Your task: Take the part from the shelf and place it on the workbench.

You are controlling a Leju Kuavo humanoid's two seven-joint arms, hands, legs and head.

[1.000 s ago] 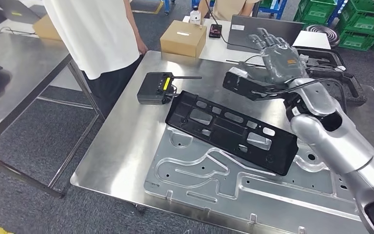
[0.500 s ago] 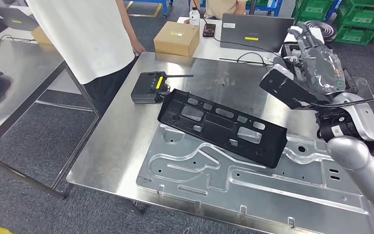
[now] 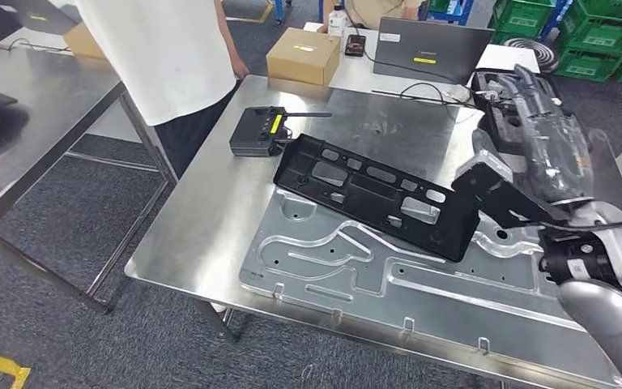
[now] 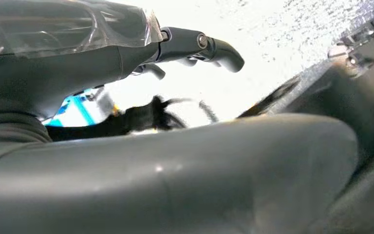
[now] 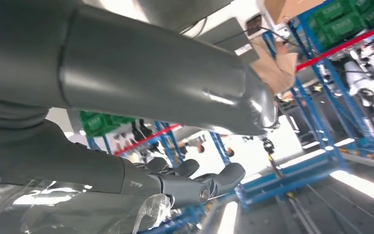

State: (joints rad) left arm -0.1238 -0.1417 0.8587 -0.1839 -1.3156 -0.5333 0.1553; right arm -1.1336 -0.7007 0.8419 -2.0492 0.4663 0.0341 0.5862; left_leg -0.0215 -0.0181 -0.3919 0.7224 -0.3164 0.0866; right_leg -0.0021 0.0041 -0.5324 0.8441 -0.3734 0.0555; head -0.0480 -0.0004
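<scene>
The long black plastic part lies flat on the steel workbench, partly over a silver stamped metal plate. My right hand, wrapped in clear film, is raised off the part's right end with its fingers stretched out and holds nothing. In the right wrist view its fingers and thumb stand apart with only background between them. In the left wrist view my left hand shows its fingers and thick thumb apart, and nothing lies between them.
A black radio unit with a yellow label and antenna sits just behind the part. A cardboard box, a laptop and a black case stand at the back. A person in white stands at the bench's left corner. Another steel table is on the left.
My right hand has drawn back from above the part's far end, toward the right and closer to me. The part stays on the plate. The camera has shifted slightly.
</scene>
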